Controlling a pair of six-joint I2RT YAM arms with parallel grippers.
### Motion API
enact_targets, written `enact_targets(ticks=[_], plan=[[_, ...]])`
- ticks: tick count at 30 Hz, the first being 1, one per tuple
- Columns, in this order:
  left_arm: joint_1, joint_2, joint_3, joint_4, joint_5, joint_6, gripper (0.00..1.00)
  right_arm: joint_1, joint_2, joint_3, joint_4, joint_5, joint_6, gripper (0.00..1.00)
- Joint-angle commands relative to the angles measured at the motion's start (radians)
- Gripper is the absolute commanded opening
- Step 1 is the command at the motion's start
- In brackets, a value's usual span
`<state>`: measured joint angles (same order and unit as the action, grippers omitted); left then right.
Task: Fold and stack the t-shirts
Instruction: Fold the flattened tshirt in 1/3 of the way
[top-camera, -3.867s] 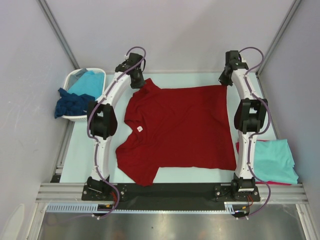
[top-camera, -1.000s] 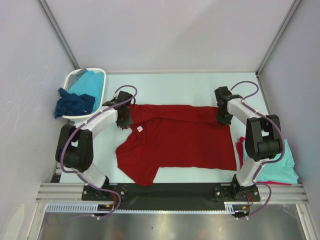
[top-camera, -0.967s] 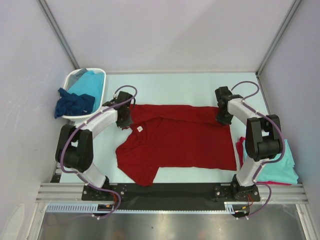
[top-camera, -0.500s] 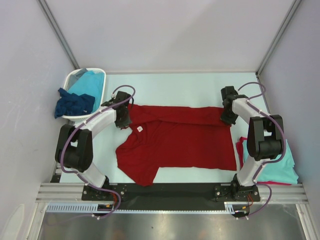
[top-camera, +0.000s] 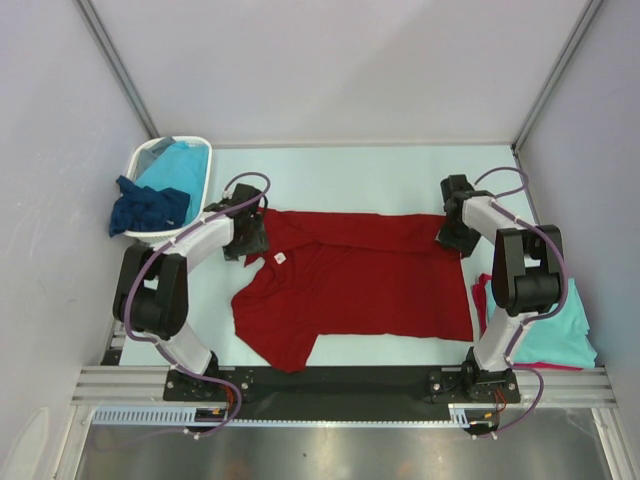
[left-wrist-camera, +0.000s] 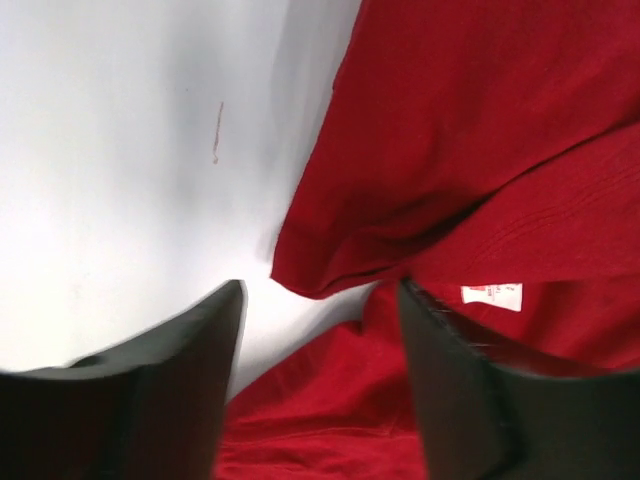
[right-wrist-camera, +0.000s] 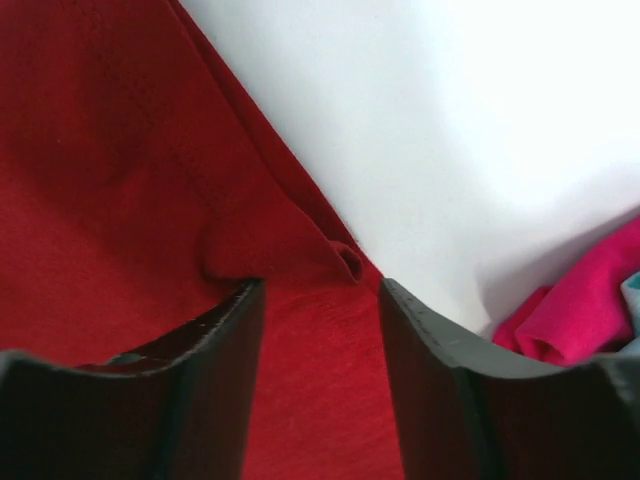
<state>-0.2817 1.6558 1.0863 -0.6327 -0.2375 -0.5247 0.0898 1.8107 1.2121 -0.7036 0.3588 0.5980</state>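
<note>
Since a second ago, left gripper (left-wrist-camera: 320, 300) and right gripper (right-wrist-camera: 320, 290) have spread, releasing the soft, limp dark red cloth t-shirt (top-camera: 360, 280); regrip at fold corners.

No wording can be read anywhere; the only printed item is a small white rectangular neck label (left-wrist-camera: 491, 296) inside the collar of the dark red cloth short-sleeved t-shirt (top-camera: 370, 280), towards the far left; its faint reddish print is too small to make out.
</note>
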Motion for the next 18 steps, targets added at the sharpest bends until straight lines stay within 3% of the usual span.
enact_targets(ticks=[1,7,13,15,18], plan=[[0.009,-0.022,0.040,0.002,-0.034,-0.017,0.75,0.002,-0.022,0.036,0.022,0.016,0.000,0.59],[-0.013,-0.064,0.127,-0.010,-0.033,-0.011,0.75,0.068,-0.093,0.145,0.046,0.002,-0.030,0.56],[-0.062,0.044,0.276,-0.002,0.026,-0.015,0.68,0.128,-0.001,0.257,0.058,-0.015,-0.038,0.40],[-0.071,0.094,0.343,-0.013,0.052,-0.011,0.67,0.136,0.036,0.291,0.052,-0.030,-0.040,0.31],[-0.082,0.173,0.403,-0.025,0.085,-0.012,0.64,0.134,0.120,0.339,0.024,-0.050,-0.033,0.00]])
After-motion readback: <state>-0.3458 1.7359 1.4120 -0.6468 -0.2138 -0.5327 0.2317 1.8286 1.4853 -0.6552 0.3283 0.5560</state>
